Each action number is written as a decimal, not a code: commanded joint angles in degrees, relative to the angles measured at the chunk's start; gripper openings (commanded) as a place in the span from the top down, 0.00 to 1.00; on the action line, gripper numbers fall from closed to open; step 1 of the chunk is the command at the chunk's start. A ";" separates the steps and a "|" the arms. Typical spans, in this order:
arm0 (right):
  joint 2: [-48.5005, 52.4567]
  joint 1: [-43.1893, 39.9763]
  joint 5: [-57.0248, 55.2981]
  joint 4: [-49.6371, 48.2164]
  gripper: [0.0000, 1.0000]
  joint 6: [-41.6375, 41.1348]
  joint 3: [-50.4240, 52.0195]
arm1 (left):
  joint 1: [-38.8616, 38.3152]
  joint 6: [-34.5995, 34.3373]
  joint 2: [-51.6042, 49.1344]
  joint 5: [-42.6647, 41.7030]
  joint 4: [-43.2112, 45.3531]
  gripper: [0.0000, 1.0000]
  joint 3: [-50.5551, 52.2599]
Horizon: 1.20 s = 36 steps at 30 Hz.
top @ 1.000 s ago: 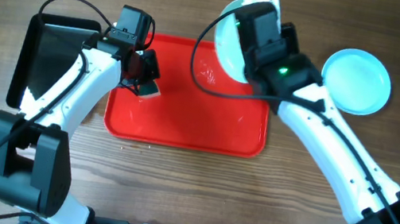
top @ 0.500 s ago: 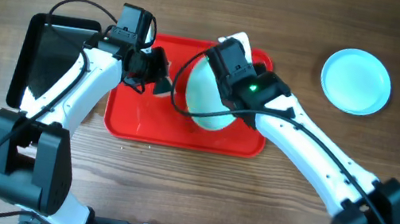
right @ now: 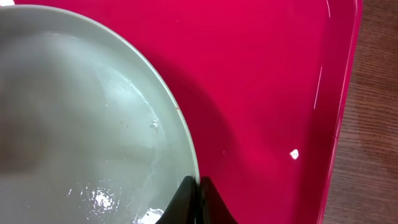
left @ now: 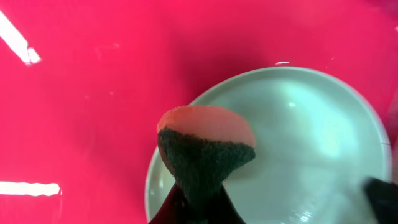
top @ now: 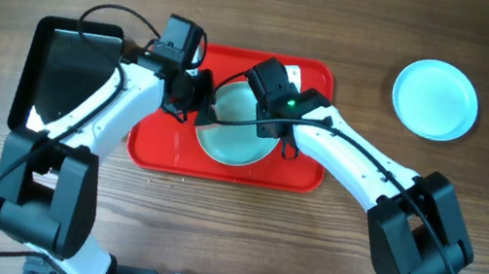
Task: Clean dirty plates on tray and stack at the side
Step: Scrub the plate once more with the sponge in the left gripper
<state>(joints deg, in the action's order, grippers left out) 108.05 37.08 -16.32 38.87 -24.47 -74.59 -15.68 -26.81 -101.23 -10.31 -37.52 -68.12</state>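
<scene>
A pale light-blue plate lies over the red tray, at its middle. My right gripper is shut on the plate's rim; in the right wrist view the fingers pinch the rim of the plate above the tray. My left gripper is shut on a sponge with an orange top and dark scouring side, held over the left edge of the plate. A second light-blue plate sits on the table at the far right.
A glossy black tray lies left of the red tray, under my left arm. A small white crumb lies on the red tray near its right rim. Wood table surrounds both trays.
My right gripper brought the plate down from behind the tray and laid it flatter over the tray's middle. My left gripper moved right with the sponge to the plate's left edge.
</scene>
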 commanded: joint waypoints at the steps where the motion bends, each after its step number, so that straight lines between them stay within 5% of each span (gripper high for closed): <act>1: 0.87 0.00 0.76 -0.46 0.96 -1.20 0.22 | -0.42 1.29 -1.01 9.66 1.79 0.96 2.64; 7: 0.85 -0.04 0.76 -0.46 0.96 -1.16 0.22 | -0.42 1.25 -1.14 12.31 11.08 0.96 9.11; 17: 0.85 -0.04 0.79 -0.55 0.96 -1.22 0.22 | -1.99 1.27 -1.09 4.76 10.29 0.96 9.20; 26: 0.85 -0.02 1.01 -0.72 0.96 -1.27 0.20 | -3.58 1.29 -2.08 33.40 17.92 0.96 9.20; 36: 0.85 -0.02 2.08 -0.44 0.96 -1.22 0.20 | -3.61 4.07 -1.25 38.03 31.28 0.96 9.18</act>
<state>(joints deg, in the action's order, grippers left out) 108.05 36.97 -14.96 38.33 -25.50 -74.59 -19.44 -24.18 -103.50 25.71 -6.50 -59.02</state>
